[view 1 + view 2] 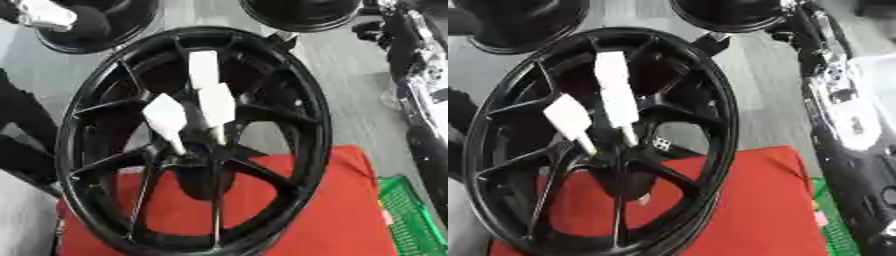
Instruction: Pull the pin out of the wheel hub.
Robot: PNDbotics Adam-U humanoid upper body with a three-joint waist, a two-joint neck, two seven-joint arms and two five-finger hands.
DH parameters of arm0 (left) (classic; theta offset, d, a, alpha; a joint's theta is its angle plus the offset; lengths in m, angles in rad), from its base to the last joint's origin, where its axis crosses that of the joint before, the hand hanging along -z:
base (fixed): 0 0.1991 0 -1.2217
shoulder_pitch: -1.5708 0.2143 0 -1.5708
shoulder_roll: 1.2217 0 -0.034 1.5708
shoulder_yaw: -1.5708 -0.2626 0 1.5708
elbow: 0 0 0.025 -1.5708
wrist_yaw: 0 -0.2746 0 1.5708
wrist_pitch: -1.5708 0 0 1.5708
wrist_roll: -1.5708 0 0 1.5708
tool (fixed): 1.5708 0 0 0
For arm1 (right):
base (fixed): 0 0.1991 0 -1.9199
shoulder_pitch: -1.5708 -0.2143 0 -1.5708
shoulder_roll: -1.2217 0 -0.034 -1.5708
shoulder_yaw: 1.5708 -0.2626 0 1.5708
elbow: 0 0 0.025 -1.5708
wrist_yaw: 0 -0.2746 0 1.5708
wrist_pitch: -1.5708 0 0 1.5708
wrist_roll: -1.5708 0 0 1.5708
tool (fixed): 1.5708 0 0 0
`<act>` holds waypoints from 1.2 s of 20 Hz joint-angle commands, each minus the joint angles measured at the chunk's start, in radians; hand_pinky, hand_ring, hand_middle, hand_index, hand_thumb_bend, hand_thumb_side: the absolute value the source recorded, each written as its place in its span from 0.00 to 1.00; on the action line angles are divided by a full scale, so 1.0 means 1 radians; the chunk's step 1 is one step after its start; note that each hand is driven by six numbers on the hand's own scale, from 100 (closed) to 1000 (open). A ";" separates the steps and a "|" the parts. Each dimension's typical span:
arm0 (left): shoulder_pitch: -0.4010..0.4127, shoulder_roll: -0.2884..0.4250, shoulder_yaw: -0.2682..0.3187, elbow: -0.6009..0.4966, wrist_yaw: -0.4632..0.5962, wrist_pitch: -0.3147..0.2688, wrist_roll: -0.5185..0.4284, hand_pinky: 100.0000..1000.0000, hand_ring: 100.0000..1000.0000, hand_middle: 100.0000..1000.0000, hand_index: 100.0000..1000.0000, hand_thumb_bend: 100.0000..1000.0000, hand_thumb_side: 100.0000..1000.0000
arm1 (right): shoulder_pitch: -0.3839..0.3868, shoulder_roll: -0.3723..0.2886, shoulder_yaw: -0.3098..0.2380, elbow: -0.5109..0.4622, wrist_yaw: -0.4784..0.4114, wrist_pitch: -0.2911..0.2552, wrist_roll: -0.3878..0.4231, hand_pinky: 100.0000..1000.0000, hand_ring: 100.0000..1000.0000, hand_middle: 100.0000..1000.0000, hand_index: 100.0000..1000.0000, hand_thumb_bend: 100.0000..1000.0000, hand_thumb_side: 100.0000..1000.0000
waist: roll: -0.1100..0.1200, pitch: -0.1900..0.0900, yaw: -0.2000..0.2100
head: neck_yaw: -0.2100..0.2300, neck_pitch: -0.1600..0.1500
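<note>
The black wheel hub (188, 145) is stood upright on the red mat (332, 210) (white pins (166, 120) at its centre); hand state cannot be told.

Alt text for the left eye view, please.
A black spoked wheel stands tilted over a red cloth, with three white tapered pieces pointing into its hub. A green basket sits lower right; a black and silver arm runs down the right edge.
</note>
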 commanded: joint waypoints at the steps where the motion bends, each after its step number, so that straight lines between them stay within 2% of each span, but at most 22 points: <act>1: -0.010 0.033 0.020 -0.007 -0.007 0.000 0.009 0.65 0.69 0.66 0.75 0.47 0.24 | -0.011 -0.024 -0.007 -0.013 -0.003 -0.001 -0.001 0.74 0.59 0.65 0.69 0.00 0.64 | -0.003 -0.022 0.000 | -0.001 -0.003; 6: -0.007 0.034 0.019 -0.011 -0.007 0.000 0.013 0.65 0.69 0.66 0.75 0.47 0.27 | -0.010 -0.025 -0.007 -0.013 -0.003 -0.001 -0.001 0.74 0.59 0.65 0.69 0.00 0.64 | -0.004 -0.021 0.002 | 0.001 0.000; 10: 0.009 0.042 0.039 -0.028 -0.007 0.000 0.041 0.65 0.68 0.65 0.74 0.47 0.23 | -0.012 -0.024 -0.008 -0.016 -0.003 -0.004 -0.003 0.74 0.59 0.65 0.69 0.00 0.63 | -0.006 -0.021 0.006 | 0.002 -0.003; 12: 0.041 0.059 0.077 -0.055 0.001 0.009 0.116 0.64 0.67 0.65 0.74 0.46 0.18 | -0.016 -0.023 -0.010 -0.021 -0.005 -0.007 -0.005 0.74 0.59 0.65 0.69 0.00 0.63 | -0.008 -0.020 0.008 | 0.004 -0.008; 13: 0.063 0.069 0.101 -0.073 0.010 0.019 0.177 0.65 0.68 0.67 0.75 0.43 0.16 | -0.017 -0.024 -0.012 -0.023 -0.005 -0.008 -0.007 0.74 0.59 0.65 0.69 0.00 0.63 | -0.008 -0.019 0.010 | 0.004 -0.009; 15: 0.117 0.088 0.144 -0.113 0.061 0.044 0.319 0.65 0.69 0.69 0.75 0.35 0.16 | -0.017 -0.027 -0.015 -0.026 -0.007 -0.010 -0.011 0.74 0.59 0.65 0.69 0.00 0.63 | -0.010 -0.017 0.013 | 0.004 -0.009; 18: 0.175 0.109 0.177 -0.148 0.138 0.085 0.488 0.64 0.68 0.69 0.75 0.32 0.17 | -0.015 -0.031 -0.019 -0.026 -0.008 -0.011 -0.016 0.74 0.59 0.65 0.69 0.00 0.63 | -0.012 -0.015 0.018 | 0.006 -0.004; 21: 0.196 0.124 0.171 -0.160 0.171 0.099 0.531 0.64 0.68 0.68 0.75 0.32 0.20 | -0.014 -0.033 -0.020 -0.026 -0.008 -0.012 -0.017 0.74 0.59 0.65 0.69 0.00 0.63 | -0.014 -0.013 0.020 | 0.009 0.001; 22: 0.199 0.127 0.168 -0.163 0.174 0.098 0.525 0.64 0.68 0.68 0.75 0.32 0.23 | -0.014 -0.033 -0.020 -0.026 -0.009 -0.012 -0.018 0.74 0.59 0.65 0.69 0.00 0.63 | -0.015 -0.013 0.019 | 0.009 0.002; 23: 0.200 0.129 0.165 -0.168 0.175 0.093 0.513 0.64 0.68 0.68 0.75 0.38 0.26 | -0.014 -0.033 -0.021 -0.026 -0.009 -0.012 -0.018 0.74 0.59 0.65 0.69 0.00 0.63 | -0.015 -0.012 0.019 | 0.008 0.002; 24: 0.200 0.130 0.160 -0.171 0.177 0.086 0.493 0.65 0.68 0.68 0.75 0.37 0.32 | -0.014 -0.032 -0.021 -0.026 -0.009 -0.012 -0.018 0.74 0.59 0.65 0.69 0.00 0.63 | -0.014 -0.012 0.018 | 0.007 0.003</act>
